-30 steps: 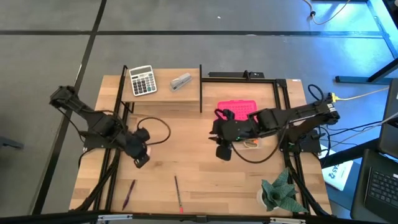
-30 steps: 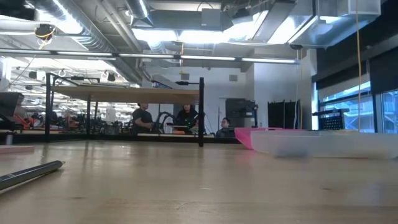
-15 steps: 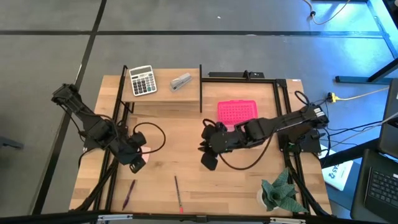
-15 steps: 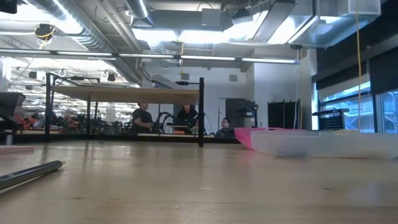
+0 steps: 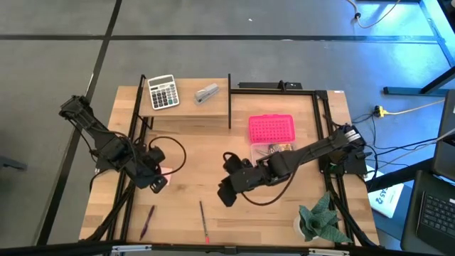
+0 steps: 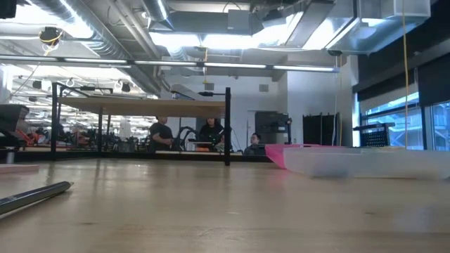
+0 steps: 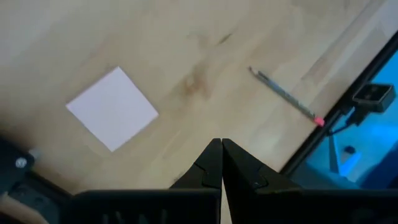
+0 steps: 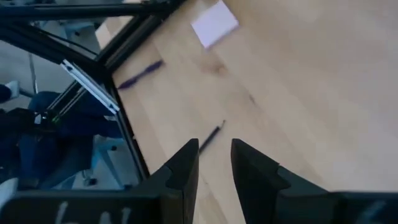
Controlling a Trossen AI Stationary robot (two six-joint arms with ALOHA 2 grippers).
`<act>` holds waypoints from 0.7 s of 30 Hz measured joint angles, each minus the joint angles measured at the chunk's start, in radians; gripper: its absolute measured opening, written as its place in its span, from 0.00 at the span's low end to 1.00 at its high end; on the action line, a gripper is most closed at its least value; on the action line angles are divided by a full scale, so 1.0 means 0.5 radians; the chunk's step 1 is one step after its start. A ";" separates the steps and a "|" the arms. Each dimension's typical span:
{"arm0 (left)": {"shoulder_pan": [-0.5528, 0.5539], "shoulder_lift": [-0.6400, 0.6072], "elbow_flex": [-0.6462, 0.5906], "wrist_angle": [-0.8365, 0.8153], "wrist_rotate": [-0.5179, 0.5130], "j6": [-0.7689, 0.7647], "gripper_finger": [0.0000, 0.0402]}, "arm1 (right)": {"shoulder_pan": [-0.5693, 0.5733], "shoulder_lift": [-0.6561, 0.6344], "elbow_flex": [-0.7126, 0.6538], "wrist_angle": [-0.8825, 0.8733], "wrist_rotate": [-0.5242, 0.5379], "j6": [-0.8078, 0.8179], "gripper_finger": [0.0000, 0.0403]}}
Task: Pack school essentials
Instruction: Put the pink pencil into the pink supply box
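In the high view my right gripper [image 5: 226, 193] is open and holds nothing, hovering over the middle of the table. A red-tipped pencil [image 5: 203, 220] lies near the front edge, and the right wrist view shows it as a thin pencil [image 8: 208, 135] just past the fingers. A purple pen [image 5: 147, 220] lies to its left. My left gripper [image 5: 158, 181] is shut beside the pale pink note pad [image 5: 166, 171], which lies flat [image 7: 112, 107]. A clear box [image 5: 274, 149] holding small things sits next to its pink lid [image 5: 271, 128].
A calculator [image 5: 162, 92] and a grey stapler [image 5: 207, 93] sit on the raised shelf at the far left. A black frame post [image 5: 229, 99] stands beside them. A green potted plant stands at the near right corner. Bare wood lies between the two grippers.
My right arm has stretched out from over the clear box toward the table's left and near edge. Its gripper now hangs over the middle of the table. The box, uncovered by the arm, shows beside the pink lid.
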 joint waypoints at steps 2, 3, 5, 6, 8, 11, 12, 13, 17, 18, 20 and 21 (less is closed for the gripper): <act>0.000 0.000 0.000 0.001 -0.058 0.000 0.00 | 0.012 0.031 0.000 -0.003 -0.035 0.088 0.24; 0.000 0.000 0.000 0.001 -0.087 0.001 0.00 | 0.017 0.041 -0.001 -0.004 -0.070 0.126 0.24; 0.000 0.001 0.000 0.002 -0.148 0.001 0.00 | 0.029 0.052 -0.001 -0.001 -0.129 0.216 0.24; 0.000 0.002 0.000 0.003 -0.175 0.001 0.00 | 0.032 0.057 -0.001 0.009 -0.162 0.264 0.24; 0.000 0.007 0.000 0.007 -0.186 0.001 0.00 | 0.033 0.067 -0.001 0.011 -0.229 0.290 0.24; 0.000 0.022 0.000 0.007 -0.185 0.000 0.00 | 0.030 0.069 -0.001 0.013 -0.269 0.301 0.24; 0.000 0.030 0.000 0.011 -0.185 0.000 0.00 | 0.030 0.068 -0.001 0.018 -0.270 0.303 0.24; 0.000 0.041 0.000 0.018 -0.185 0.000 0.00 | 0.031 0.068 -0.001 0.024 -0.270 0.307 0.24; -0.001 0.105 0.000 0.090 -0.170 0.001 0.00 | 0.042 0.078 -0.001 0.111 -0.267 0.444 0.24; -0.005 0.119 0.000 0.124 -0.166 0.003 0.00 | 0.047 0.084 -0.001 0.140 -0.266 0.440 0.24; -0.023 0.145 0.000 0.225 -0.168 0.077 0.00 | 0.056 0.098 -0.002 0.146 -0.266 0.422 0.24; -0.034 0.162 0.000 0.297 -0.167 0.167 0.00 | 0.057 0.107 -0.001 0.165 -0.265 0.406 0.24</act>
